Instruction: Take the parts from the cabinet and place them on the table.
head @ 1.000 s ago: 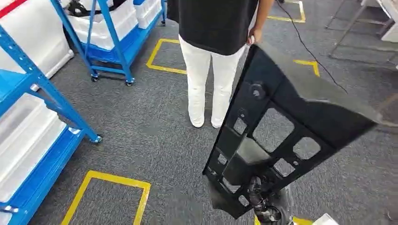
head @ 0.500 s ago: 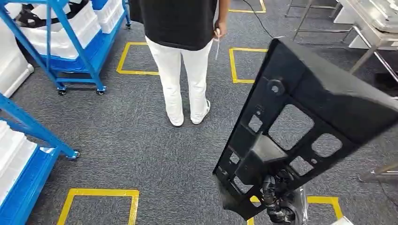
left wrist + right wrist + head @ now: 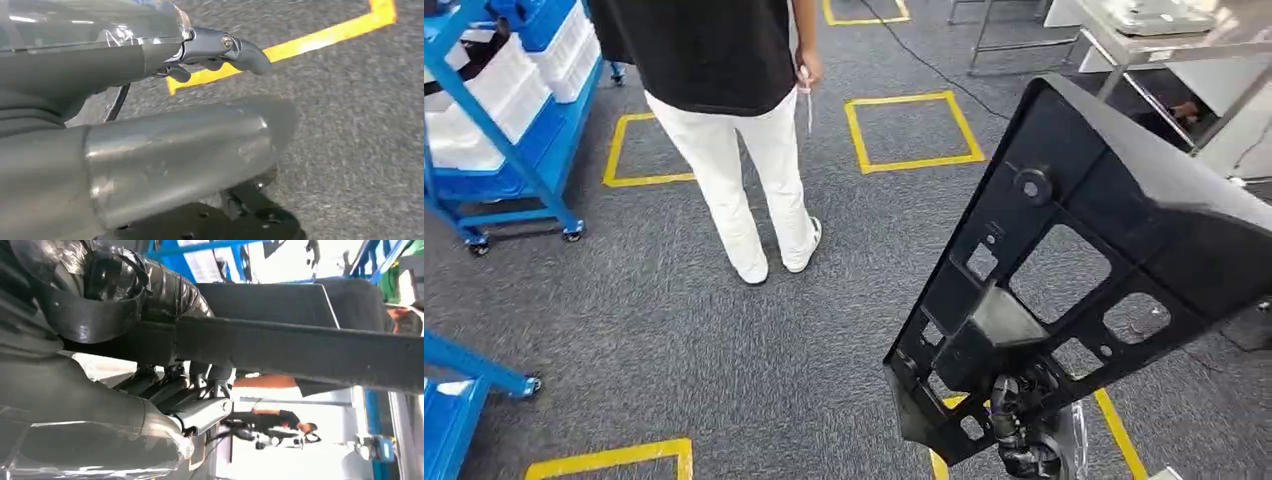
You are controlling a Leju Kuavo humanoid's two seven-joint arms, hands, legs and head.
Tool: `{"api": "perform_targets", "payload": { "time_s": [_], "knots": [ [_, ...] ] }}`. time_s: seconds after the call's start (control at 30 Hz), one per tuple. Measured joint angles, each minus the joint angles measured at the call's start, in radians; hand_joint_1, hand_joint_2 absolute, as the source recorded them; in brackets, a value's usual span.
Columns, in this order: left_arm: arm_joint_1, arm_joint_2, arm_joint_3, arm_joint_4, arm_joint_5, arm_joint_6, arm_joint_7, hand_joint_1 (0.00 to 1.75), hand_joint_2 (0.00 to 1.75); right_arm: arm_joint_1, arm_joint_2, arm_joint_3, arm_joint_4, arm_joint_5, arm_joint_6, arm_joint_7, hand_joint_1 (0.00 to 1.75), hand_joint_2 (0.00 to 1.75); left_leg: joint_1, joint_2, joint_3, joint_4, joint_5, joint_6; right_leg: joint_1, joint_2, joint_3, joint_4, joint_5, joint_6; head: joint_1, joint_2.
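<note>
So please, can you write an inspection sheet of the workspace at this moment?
Surface: grey carpet floor with yellow tape squares; a metal table stands far right.
Job's things: large black panel part, carried.
Clutter: nothing seen.
Robot hands: right robot hand grips the panel's lower edge; left robot hand holds nothing.
Cables: black cable on the floor.
Surroundings: a person standing ahead; blue rack with white bins.

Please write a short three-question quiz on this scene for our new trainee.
1. True or false: the right robot hand holds the black panel at its lower end.
2. The person stands on: A carpet, B the metal table, C the blue rack.
3. What colour are the floor markings?

Key: 1 true; 2 A; 3 yellow.
</note>
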Motion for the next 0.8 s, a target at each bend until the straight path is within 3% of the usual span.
{"api": "perform_targets", "payload": {
  "time_s": [0.07,0.1,0.13,0.17,0.23,0.27,0.3,0.33,0.37,0.4,0.43,0.47,0.57,0.6,0.63,0.67,0.7,0.73,0.77,0.8],
  "knots": [
    [-0.003,0.000,-0.003,-0.003,-0.003,-0.002,0.000,0.00,0.00,0.003,0.000,-0.001,-0.004,0.001,0.000,0.000,1.75,1.75,-0.006,0.019,0.005,-0.002,0.004,0.014,-0.006,0.020,-0.005,-0.006,0.007,0.013,0.000,0.000],
    [-0.003,-0.002,-0.004,-0.003,-0.003,-0.002,0.000,0.00,0.00,0.005,0.000,-0.001,-0.005,0.002,0.000,0.000,1.75,1.75,0.002,0.036,0.006,-0.014,0.013,0.027,-0.007,0.006,-0.007,0.003,0.001,0.015,0.000,0.000],
    [-0.003,0.000,-0.004,-0.005,-0.003,-0.003,-0.001,0.00,0.00,0.007,0.000,-0.002,-0.007,0.002,0.000,0.000,1.75,1.75,0.000,0.045,0.006,-0.017,0.015,0.032,-0.001,-0.054,-0.017,0.027,-0.019,0.017,0.001,0.000],
    [-0.001,0.000,-0.004,-0.006,-0.001,-0.008,-0.002,0.00,0.00,0.004,0.000,-0.002,-0.010,0.007,0.000,0.000,1.75,1.75,-0.002,0.058,0.005,-0.017,0.015,0.036,-0.001,-0.090,-0.046,0.085,-0.058,0.021,0.000,0.000],
    [0.006,0.000,-0.003,-0.013,0.005,-0.021,-0.002,0.00,0.00,0.002,0.000,-0.002,-0.010,0.023,0.002,0.001,1.75,1.75,-0.007,0.086,0.002,-0.017,0.014,0.037,-0.005,-0.112,-0.117,0.234,-0.130,0.027,0.000,0.000],
    [0.008,0.000,-0.002,-0.016,0.007,-0.025,-0.002,0.00,0.00,0.002,0.000,-0.001,-0.009,0.032,0.002,0.001,1.75,1.75,-0.008,0.102,0.001,-0.016,0.013,0.038,-0.006,-0.114,-0.145,0.289,-0.144,0.028,0.000,0.000],
    [0.008,0.000,-0.001,-0.020,0.008,-0.030,-0.002,0.00,0.00,0.001,0.000,0.000,-0.008,0.039,0.002,0.001,1.75,1.75,-0.009,0.117,0.001,-0.016,0.012,0.038,-0.007,-0.116,-0.147,0.292,-0.131,0.028,0.000,0.000],
    [0.007,0.000,-0.001,-0.022,0.010,-0.031,-0.002,0.00,0.00,0.001,0.000,0.000,-0.008,0.043,0.002,0.001,1.75,1.75,-0.010,0.128,0.003,-0.016,0.010,0.036,-0.007,-0.118,-0.124,0.249,-0.099,0.025,0.000,0.000],
    [0.006,0.000,-0.001,-0.024,0.010,-0.031,-0.002,0.00,0.00,0.001,0.000,0.001,-0.008,0.045,0.002,0.001,1.75,1.75,-0.011,0.138,0.006,-0.016,0.007,0.035,-0.007,-0.125,-0.077,0.165,-0.054,0.020,0.000,0.000],
    [0.006,0.000,-0.001,-0.026,0.011,-0.034,-0.002,0.00,0.00,0.000,0.000,0.001,-0.008,0.047,0.002,0.000,1.75,1.75,-0.011,0.149,0.012,-0.017,0.005,0.033,-0.003,-0.145,-0.020,0.063,-0.011,0.013,0.000,0.000],
    [0.006,-0.001,-0.001,-0.028,0.011,-0.037,-0.002,0.00,0.00,-0.004,0.000,0.003,-0.008,0.050,0.002,-0.002,1.75,1.75,-0.011,0.158,0.016,-0.018,0.002,0.029,0.006,-0.195,0.015,-0.009,-0.011,0.005,0.000,0.000],
    [0.007,-0.001,0.000,-0.028,0.013,-0.039,-0.002,0.00,0.00,-0.007,0.000,0.005,-0.007,0.053,0.002,-0.003,1.75,1.75,-0.016,0.167,0.019,-0.017,-0.001,0.023,0.013,-0.203,0.016,-0.013,-0.011,-0.002,0.000,0.000],
    [0.005,-0.002,0.000,-0.030,0.012,-0.048,-0.004,0.00,0.00,-0.009,0.001,0.009,-0.006,0.053,0.002,-0.008,1.75,1.75,-0.009,0.195,0.027,-0.023,-0.003,0.009,0.022,-0.167,0.011,-0.013,-0.011,-0.011,0.000,0.000],
    [0.003,-0.003,0.000,-0.031,0.009,-0.050,-0.005,0.00,0.00,-0.010,0.001,0.010,-0.006,0.053,0.001,-0.011,1.75,1.75,-0.015,0.205,0.032,-0.023,-0.009,0.001,0.014,-0.152,0.022,-0.030,-0.002,-0.018,0.000,0.000],
    [0.004,-0.002,0.001,-0.035,0.006,-0.051,-0.006,0.00,0.00,-0.009,0.002,0.012,-0.005,0.053,0.001,-0.013,1.75,1.75,-0.006,0.152,0.027,-0.004,-0.024,-0.003,0.009,-0.144,0.027,-0.040,0.004,-0.020,0.001,0.000],
    [0.005,-0.002,0.001,-0.036,0.007,-0.052,-0.008,0.00,0.00,-0.012,0.002,0.014,-0.005,0.053,0.000,-0.014,1.75,1.75,-0.005,0.122,0.014,0.023,-0.044,-0.003,0.005,-0.137,0.028,-0.042,0.006,-0.025,0.000,0.000],
    [0.004,-0.002,0.002,-0.037,0.007,-0.053,-0.008,0.00,0.00,-0.015,0.002,0.015,-0.003,0.054,0.000,-0.014,1.75,1.75,-0.004,0.106,0.002,0.049,-0.060,-0.003,0.005,-0.135,0.027,-0.042,0.007,-0.029,0.000,0.000],
    [0.005,-0.001,0.003,-0.037,0.006,-0.055,-0.009,0.00,0.00,-0.019,0.002,0.019,0.000,0.055,0.000,-0.016,1.75,1.75,-0.004,0.083,-0.033,0.122,-0.098,-0.005,0.005,-0.122,0.025,-0.041,0.007,-0.030,0.000,0.000],
    [0.008,-0.001,0.005,-0.037,0.006,-0.055,-0.009,0.00,0.00,-0.020,0.002,0.022,0.003,0.055,0.000,-0.017,1.75,1.75,-0.004,0.073,-0.075,0.207,-0.134,-0.007,0.005,-0.108,0.025,-0.040,0.006,-0.032,0.000,0.000],
    [0.009,0.000,0.006,-0.038,0.006,-0.055,-0.009,0.00,0.00,-0.020,0.002,0.023,0.006,0.055,0.000,-0.018,1.75,1.75,-0.004,0.070,-0.108,0.266,-0.150,-0.009,0.006,-0.094,0.023,-0.038,0.005,-0.033,0.000,0.000]
  ]
}}
